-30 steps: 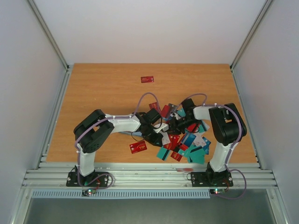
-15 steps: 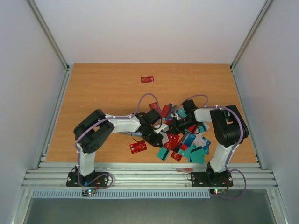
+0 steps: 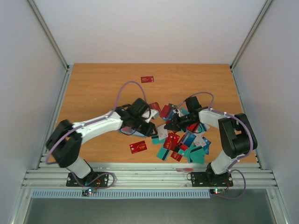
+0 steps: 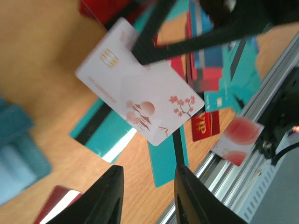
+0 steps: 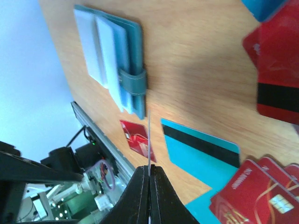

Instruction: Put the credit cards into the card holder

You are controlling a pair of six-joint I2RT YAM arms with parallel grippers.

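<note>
My right gripper [image 5: 149,167] is shut on a white credit card [image 5: 148,140], which shows edge-on in its wrist view. The left wrist view shows this card's [image 4: 140,100] face, with a gold chip and pink blossom print, raised above the table. My left gripper [image 4: 148,169] is open and empty just short of that card. The teal card holder [image 5: 110,60] lies open on the wood with pale blue pockets up, beyond the held card. From above, both grippers [image 3: 150,129] [image 3: 169,126] meet at mid-table. Several red, teal and blue credit cards [image 3: 187,144] lie heaped under the right arm.
One red card [image 3: 138,147] lies alone near the front edge, another red card [image 3: 147,79] far back. A teal card with a dark stripe [image 5: 201,149] lies right of the held card. The metal rail [image 3: 149,172] runs along the table's near edge.
The left arm has lifted up from the table, its elbow swinging left, and its jaws have come apart. The right gripper has closed on the white card and shifted slightly.
</note>
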